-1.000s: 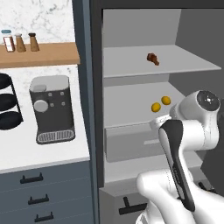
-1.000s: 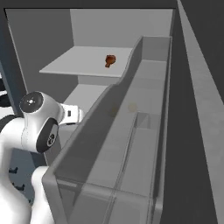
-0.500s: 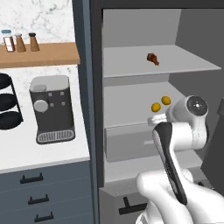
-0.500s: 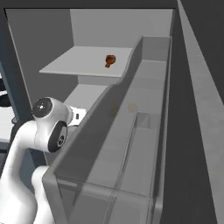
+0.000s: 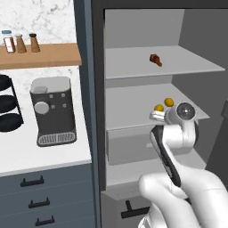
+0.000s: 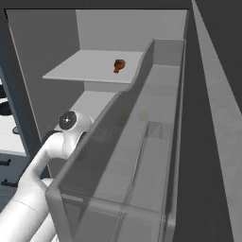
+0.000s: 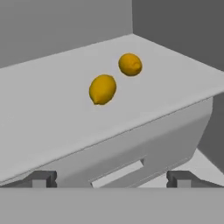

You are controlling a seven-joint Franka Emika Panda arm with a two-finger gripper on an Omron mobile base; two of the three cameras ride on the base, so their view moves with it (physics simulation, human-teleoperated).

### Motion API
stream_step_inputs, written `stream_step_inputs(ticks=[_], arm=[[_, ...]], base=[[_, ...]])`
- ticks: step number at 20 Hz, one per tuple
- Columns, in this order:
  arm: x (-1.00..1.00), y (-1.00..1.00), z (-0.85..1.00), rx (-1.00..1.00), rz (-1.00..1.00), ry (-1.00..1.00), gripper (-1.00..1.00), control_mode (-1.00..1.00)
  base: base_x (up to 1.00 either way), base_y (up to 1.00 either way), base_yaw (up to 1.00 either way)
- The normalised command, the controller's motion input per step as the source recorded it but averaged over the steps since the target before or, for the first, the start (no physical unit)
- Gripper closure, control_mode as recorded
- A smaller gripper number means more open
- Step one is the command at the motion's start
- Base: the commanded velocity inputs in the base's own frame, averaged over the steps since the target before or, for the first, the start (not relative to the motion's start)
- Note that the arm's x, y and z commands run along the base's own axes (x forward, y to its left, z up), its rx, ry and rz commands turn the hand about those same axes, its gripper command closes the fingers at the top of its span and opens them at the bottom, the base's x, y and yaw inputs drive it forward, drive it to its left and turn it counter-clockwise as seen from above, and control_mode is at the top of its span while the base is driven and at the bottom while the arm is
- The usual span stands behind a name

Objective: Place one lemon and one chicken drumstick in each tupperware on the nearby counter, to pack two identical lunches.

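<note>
Smooth matte grey panels line an open fridge point(image 5: 147, 53), its flat shelves plain and untextured. At the bottom of the hand view the jaws point(image 7: 112, 178) stand wide apart, gripping nothing, their blocky dark tips at the frame's lower corners. Just beyond them, at lower centre, sits a boxy grey drawer point(image 7: 144, 148) with a slot handle, under the lip of the middle shelf point(image 7: 52, 113). On that shelf, at upper centre of the hand view, lie two glossy oval lemons, well clear of the jaws: the nearer lemon point(image 7: 103, 89) yellow, the farther lemon point(image 7: 130, 64) more orange, near each other but apart. In the left base view the white rounded arm point(image 5: 176, 133) reaches toward them from the lower right. Farther up, a small reddish-brown chicken drumstick point(image 5: 155, 59) rests on the top shelf point(image 5: 133, 67). At left, a dark boxy coffee machine point(image 5: 52, 110) stands on the white bench point(image 5: 40, 156).
</note>
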Motion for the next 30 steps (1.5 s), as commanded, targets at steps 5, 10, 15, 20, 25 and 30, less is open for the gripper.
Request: stream_step_inputs(ticks=[5,10,15,20,25,30], arm=[[0.26,-0.20,0.16,0.23,-0.04,0.18,-1.00,-1.00],[0.54,-0.01,-0.24,0.05,0.01,0.08,-1.00,-1.00],[0.63,0.00,-0.43,0.00,0.00,0.00,-1.00,-1.00],[0.60,-0.06,-0.12,0.00,0.00,0.00,-1.00,-1.00],[0.42,-0.26,0.00,0.00,0.00,0.00,-1.00,-1.00],[0.31,-0.20,-0.12,0.00,0.00,0.00,-1.00,-1.00]], base=[[0.00,0.00,0.00],[0.00,0.00,0.00],[0.00,0.00,0.00],[0.00,0.00,0.00],[0.00,0.00,0.00],[0.00,0.00,0.00]])
